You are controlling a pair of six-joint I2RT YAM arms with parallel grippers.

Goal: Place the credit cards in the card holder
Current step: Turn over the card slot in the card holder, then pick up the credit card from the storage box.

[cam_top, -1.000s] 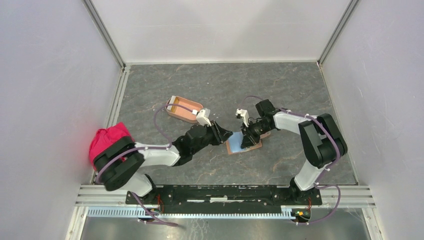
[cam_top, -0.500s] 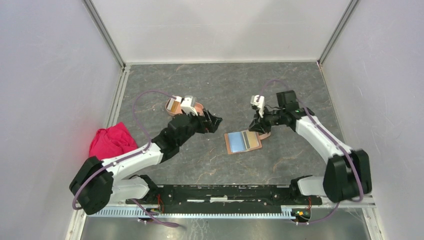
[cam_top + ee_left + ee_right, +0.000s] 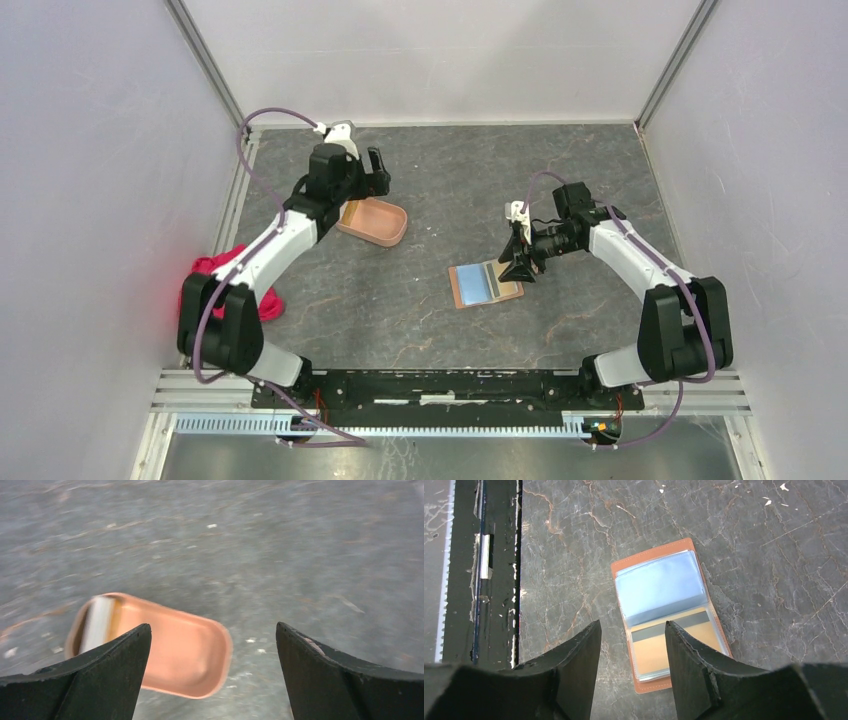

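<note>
At eleven o'clock left fingers (image 3: 75, 680) gape facing the salmon-pink tray; right fingers (image 3: 574, 680), likewise spread, could skid off seemingly sleeved credit cards (image 3: 674, 650).

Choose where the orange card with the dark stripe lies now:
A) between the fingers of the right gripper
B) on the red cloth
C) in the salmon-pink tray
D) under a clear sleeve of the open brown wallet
D: the right wrist view shows the orange card under a clear sleeve of the open brown wallet, with the right gripper open and empty above it.
</note>
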